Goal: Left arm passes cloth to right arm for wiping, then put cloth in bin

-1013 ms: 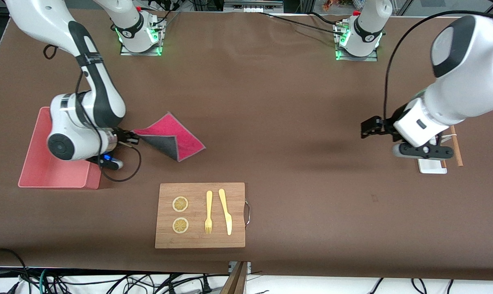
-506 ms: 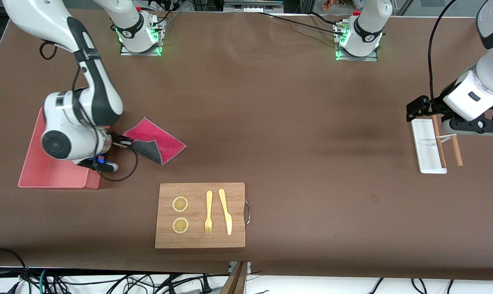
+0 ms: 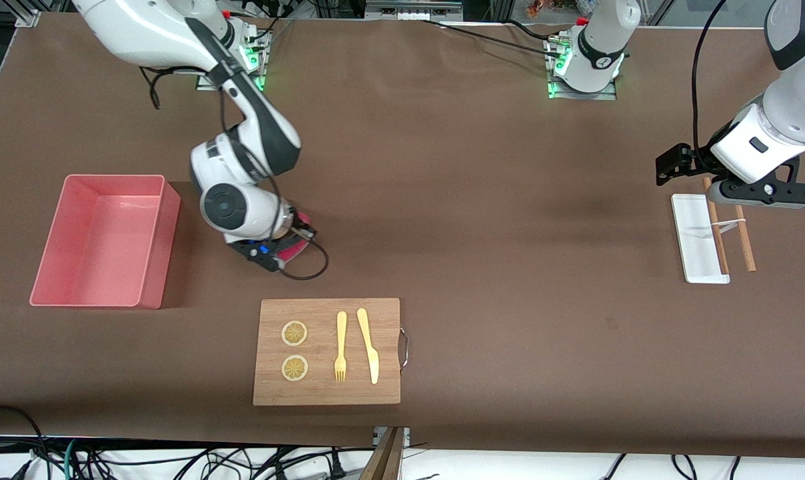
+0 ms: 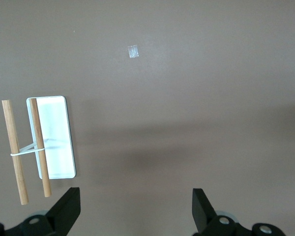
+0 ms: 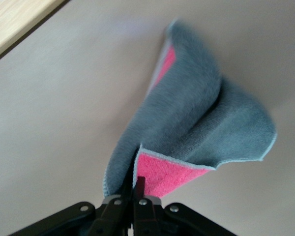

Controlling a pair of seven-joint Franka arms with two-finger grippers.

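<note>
Your right gripper [image 5: 135,189] is closed on a corner of the cloth [image 5: 196,123], and the cloth hangs from it in folds, grey face outward, with a little magenta showing. In the front view the arm hides most of the cloth, so I can only guess that its low edge touches the surface [image 3: 482,220]. It is over the bare surface straight behind the cutting board [image 3: 327,351], as seen from the front camera.

For a good wiping stroke, bring the wrist low so that the cloth lies broad on the surface, not bunched. Pull it along; pushing would probably crumple it. Keep the stroke away from the board's edge and from the fork [image 3: 340,347] and the knife [image 3: 368,345] on it.

The left gripper [image 4: 132,209] waits with its fingers spread, holding nothing, over the surface near the white tray [image 4: 54,135] and the wooden sticks [image 4: 27,147].
</note>
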